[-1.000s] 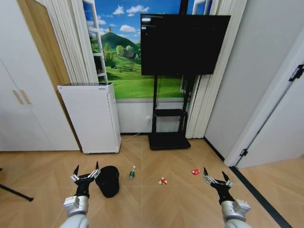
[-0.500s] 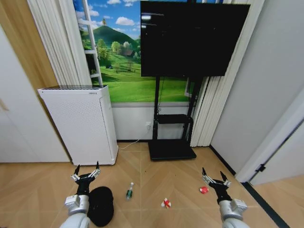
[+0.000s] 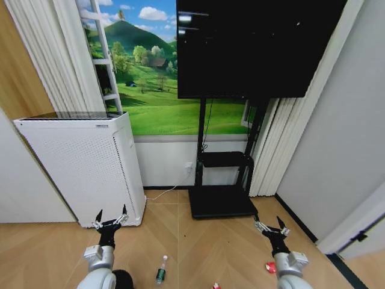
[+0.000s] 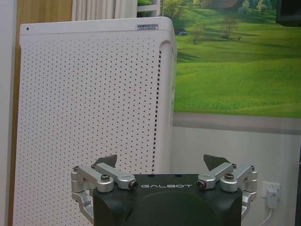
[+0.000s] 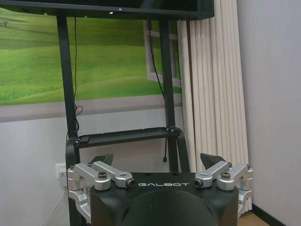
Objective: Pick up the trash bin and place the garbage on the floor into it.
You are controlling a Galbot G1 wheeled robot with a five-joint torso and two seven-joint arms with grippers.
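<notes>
Camera drove forward | trash bin (image 3: 122, 279) at frame edge | both end effectors (image 3: 111, 219) (image 3: 271, 227) spread, empty

Bottle (image 3: 160, 269): laid on the floor (image 3: 186, 241), between the two grippers.
Trash bin (image 3: 123, 280): set just left of the bottle (mostly cut off).
Wrapper (image 3: 271, 267): found beside the right gripper (image 3: 271, 229).
Left gripper (image 3: 110, 220): held before the tall box (image 3: 84, 168).
Screen stand (image 3: 222, 201): placed right of the box.
</notes>
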